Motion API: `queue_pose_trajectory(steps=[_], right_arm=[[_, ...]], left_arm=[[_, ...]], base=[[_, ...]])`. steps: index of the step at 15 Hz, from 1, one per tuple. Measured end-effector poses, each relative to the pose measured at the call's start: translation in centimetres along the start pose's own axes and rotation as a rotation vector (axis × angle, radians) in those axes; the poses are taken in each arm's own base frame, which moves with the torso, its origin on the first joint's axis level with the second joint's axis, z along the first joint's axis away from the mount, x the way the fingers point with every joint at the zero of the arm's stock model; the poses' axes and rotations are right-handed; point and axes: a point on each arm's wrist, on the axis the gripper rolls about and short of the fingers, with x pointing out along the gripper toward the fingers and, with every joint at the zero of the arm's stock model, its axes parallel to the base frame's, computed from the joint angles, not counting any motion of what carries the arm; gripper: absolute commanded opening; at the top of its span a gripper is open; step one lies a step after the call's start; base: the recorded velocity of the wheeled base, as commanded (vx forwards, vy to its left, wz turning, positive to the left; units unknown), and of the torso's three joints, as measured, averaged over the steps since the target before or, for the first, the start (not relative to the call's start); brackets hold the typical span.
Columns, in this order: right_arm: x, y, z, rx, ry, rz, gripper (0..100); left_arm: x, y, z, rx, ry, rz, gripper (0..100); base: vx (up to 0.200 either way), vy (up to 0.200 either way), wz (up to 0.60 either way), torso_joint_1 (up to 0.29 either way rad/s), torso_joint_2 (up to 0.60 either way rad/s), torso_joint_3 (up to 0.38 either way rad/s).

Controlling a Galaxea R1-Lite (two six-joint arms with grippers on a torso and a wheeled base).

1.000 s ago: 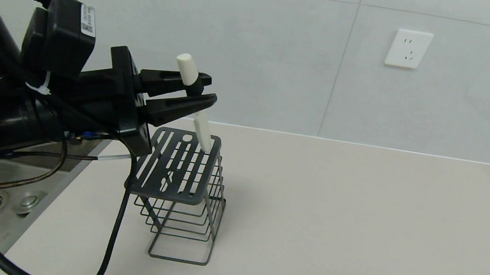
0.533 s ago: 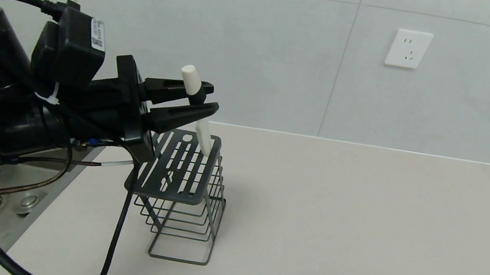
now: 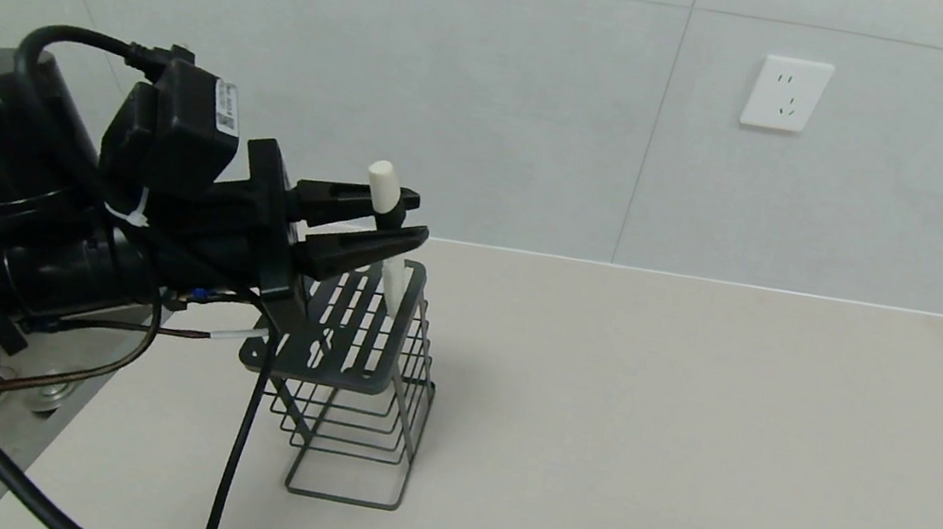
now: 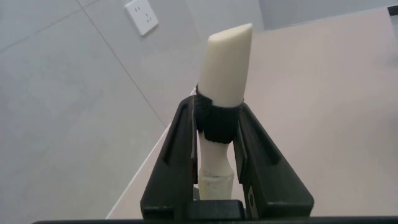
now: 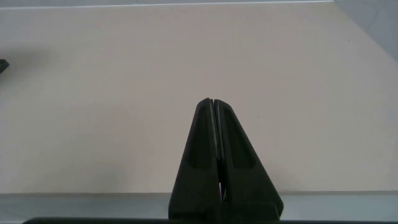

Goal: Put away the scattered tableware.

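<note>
A: As the left gripper (image 3: 408, 218) hangs over the dark grey wire cutlery rack (image 3: 354, 437), what sits between its fingers?

B: A cream-white, rod-shaped plastic utensil handle (image 3: 383, 181). It is clamped below its rounded top and leans slightly, and the jaws are drawn narrow against both its sides.

A: And its lower end?

B: It is at the far corner of the rack's slotted top plate (image 3: 335, 333). Whether it has entered a slot, I cannot tell.

A: And the right gripper (image 5: 214, 103)?

B: Its fingers are pressed together, holding nothing, above the beige countertop (image 5: 112, 87).
</note>
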Motion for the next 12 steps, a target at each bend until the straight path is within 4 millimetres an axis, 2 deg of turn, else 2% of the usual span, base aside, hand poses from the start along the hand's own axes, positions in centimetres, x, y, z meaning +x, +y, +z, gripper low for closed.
queue_pose_trajectory(steps=[12], right_arm=[[0.0,0.0,0.0,0.0,0.0,0.0,0]], left_arm=[[0.2,-0.5,-2.2,-0.059,0.071,0.015,0]], base=[[0.0,0.0,0.0,0.0,0.0,0.0]])
